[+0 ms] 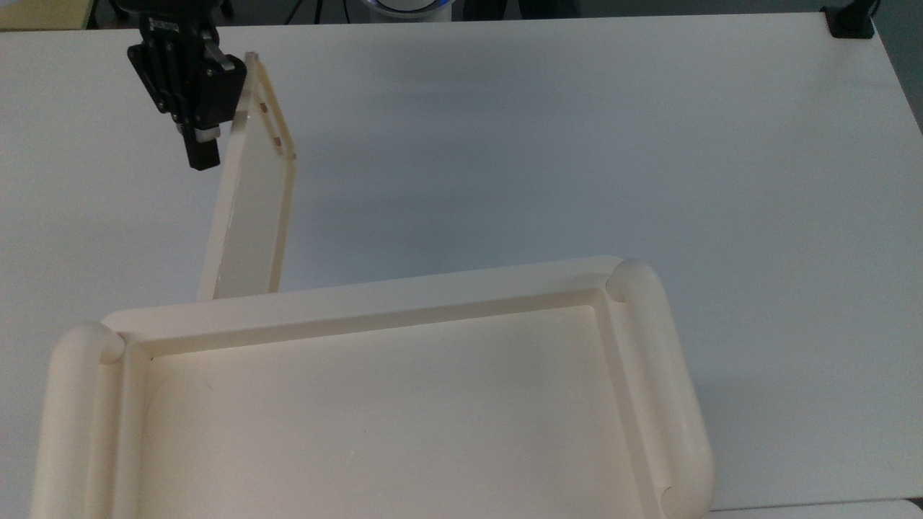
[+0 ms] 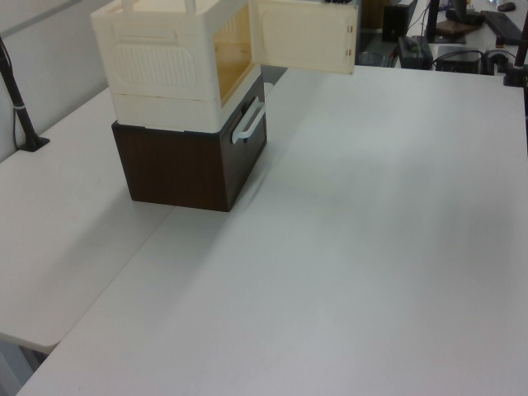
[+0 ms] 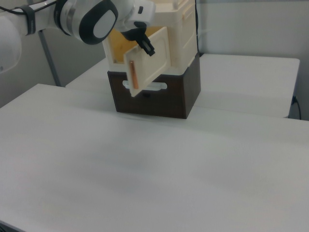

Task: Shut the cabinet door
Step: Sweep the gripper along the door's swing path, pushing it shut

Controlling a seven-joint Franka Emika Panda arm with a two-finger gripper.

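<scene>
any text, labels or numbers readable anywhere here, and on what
None can be read.
The gripper carries a small pale marking near its top in the top view, too blurred to read.
The cabinet door, the cabinet, the dark box under it and the table show no writing.

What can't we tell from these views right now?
- Gripper fingers: top view, the black gripper body covers them; open or shut unclear.
- Contact with the cabinet door: top view, the gripper overlaps the door's outer edge; touching or just beside, unclear.
- Inside of the cabinet: right view, door and arm stand in front.
</scene>
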